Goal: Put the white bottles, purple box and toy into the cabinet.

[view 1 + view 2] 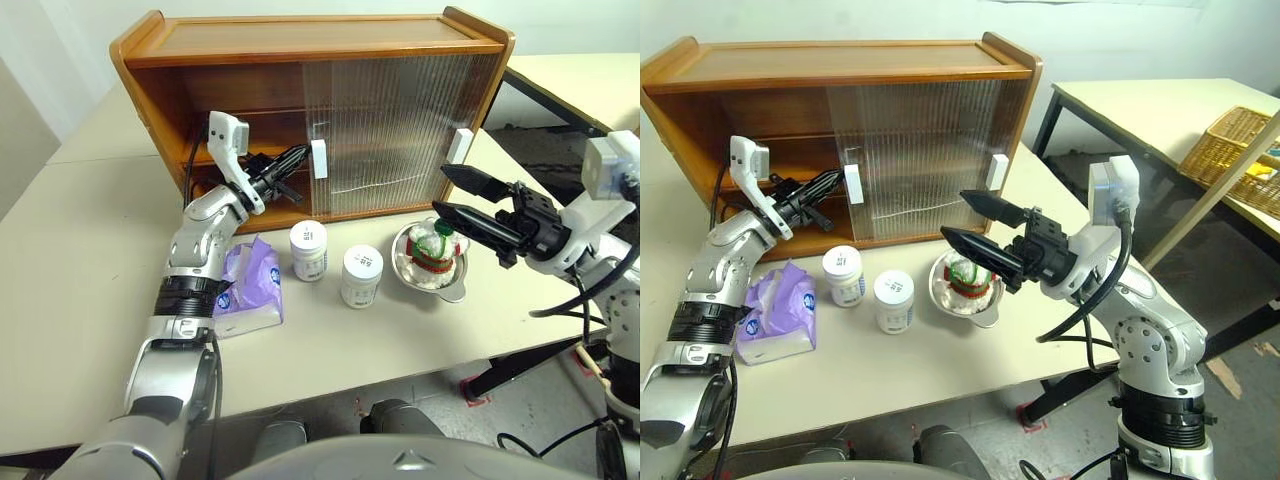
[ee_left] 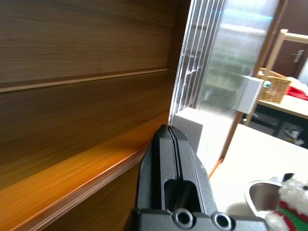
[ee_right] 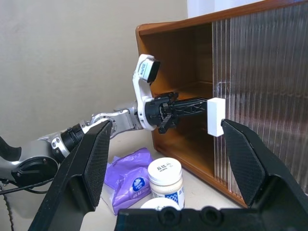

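The left gripper (image 1: 297, 157), fingers pressed shut and empty, sits at the white handle (image 1: 319, 159) of the cabinet (image 1: 300, 45) door. The right gripper (image 1: 975, 222) hangs spread wide above the toy (image 1: 432, 245) in its metal bowl (image 1: 455, 287).

Risk – closed fingertips may slip off the handle, leaving the door partly across the shelf.

The white bottles (image 1: 308, 250) and purple box (image 1: 248, 282) stand before the cabinet, toward the near edge of the pale table (image 1: 80, 300). A wicker basket (image 1: 1232, 135) occupies a neighbouring table.

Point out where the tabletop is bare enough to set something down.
Bare: the table left of the purple box, and the strip in front of the white bottles. Crowded: between cabinet and bowl holding the toy.
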Robot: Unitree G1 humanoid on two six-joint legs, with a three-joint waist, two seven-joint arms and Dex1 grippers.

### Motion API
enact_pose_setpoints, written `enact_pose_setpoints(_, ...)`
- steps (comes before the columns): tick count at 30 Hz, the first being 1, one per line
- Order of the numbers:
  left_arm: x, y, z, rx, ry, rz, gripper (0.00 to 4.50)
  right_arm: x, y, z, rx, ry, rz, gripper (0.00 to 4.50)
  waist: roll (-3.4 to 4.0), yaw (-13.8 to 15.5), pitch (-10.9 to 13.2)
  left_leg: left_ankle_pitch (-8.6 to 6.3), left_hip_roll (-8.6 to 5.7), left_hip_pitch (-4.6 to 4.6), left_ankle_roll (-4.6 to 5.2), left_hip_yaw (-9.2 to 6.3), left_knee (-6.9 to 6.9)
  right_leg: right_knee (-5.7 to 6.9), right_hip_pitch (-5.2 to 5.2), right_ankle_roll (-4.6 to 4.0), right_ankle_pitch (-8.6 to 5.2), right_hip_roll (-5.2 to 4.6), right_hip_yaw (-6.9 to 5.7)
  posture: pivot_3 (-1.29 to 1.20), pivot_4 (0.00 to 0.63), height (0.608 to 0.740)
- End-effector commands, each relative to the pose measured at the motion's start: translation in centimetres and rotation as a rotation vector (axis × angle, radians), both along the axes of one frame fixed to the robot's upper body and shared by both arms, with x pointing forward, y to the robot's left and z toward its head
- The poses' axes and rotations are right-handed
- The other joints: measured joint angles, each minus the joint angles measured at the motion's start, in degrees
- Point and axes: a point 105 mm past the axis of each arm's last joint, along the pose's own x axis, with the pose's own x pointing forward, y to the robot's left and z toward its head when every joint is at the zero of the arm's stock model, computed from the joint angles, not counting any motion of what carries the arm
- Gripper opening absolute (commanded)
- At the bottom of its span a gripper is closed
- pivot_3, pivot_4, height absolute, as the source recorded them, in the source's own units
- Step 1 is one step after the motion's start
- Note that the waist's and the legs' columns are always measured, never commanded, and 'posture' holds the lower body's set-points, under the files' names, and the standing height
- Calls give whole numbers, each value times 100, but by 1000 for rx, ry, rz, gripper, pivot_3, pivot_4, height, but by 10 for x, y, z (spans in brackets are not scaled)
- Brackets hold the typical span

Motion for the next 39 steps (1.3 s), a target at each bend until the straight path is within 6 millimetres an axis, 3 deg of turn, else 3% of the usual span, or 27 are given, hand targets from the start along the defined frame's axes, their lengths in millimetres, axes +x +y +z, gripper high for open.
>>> enact_pose_setpoints(1,2,-7,3,21,-21,-23,49,-3,0,3,4,-19,-3,4500,0,-14,0,-1,1,-6,1,-1,0,-10,-2,5,4,0,0,-235,0,740)
enact_pose_setpoints(7,6,4,9,4,-34,14,49,-2,0,3,5,-17,-4,4500,1,-23,0,-13,1,-24,22,-1,14,-29,-5,38,22,-5,3,-221,0,740)
enact_pose_setpoints(11,2,36,23,-52,-70,103,49,0,3,2,5,-15,10,4500,1,-51,0,-15,2,-29,26,-1,19,-28,-10,40,24,-4,3,-204,0,740)
enact_pose_setpoints(14,-1,47,28,-70,-83,133,49,1,3,2,7,-14,15,4500,2,-52,0,-15,2,-28,26,-1,18,-28,-10,41,24,-2,1,-188,0,740)
enact_pose_setpoints(19,-26,68,38,-60,-113,135,49,6,7,0,9,-3,47,4500,3,-31,-1,-15,0,-29,26,1,25,-28,-9,39,25,-2,1,-142,0,740)
enact_pose_setpoints(23,-46,75,38,-38,-112,126,937,9,8,-2,7,1,65,4500,4,63,-1,-15,1,-28,26,-1,26,-27,-9,15,17,-3,-1,-118,0,740)
enact_pose_setpoints(28,-71,93,30,-9,-97,173,2677,12,9,-3,8,5,88,4500,6,175,-2,-15,3,-22,25,-4,24,-25,-9,-47,24,-2,0,-83,2,740)
enact_pose_setpoints(33,-99,106,7,4,-54,239,4446,15,12,-4,5,11,114,4500,11,243,-2,-12,7,-8,19,-5,13,-23,-8,-70,28,-2,4,-54,6,740)
enact_pose_setpoints(36,-112,106,-4,24,-32,240,4481,17,12,-4,3,13,122,4500,11,301,-2,-5,12,-8,8,-13,7,-23,-13,-83,28,-2,12,-54,6,740)
enact_pose_setpoints(39,-133,108,-20,31,5,248,4481,18,12,-4,1,15,134,4500,20,340,-5,2,20,-2,-6,-20,-9,-21,-35,-150,47,-4,22,-25,7,740)
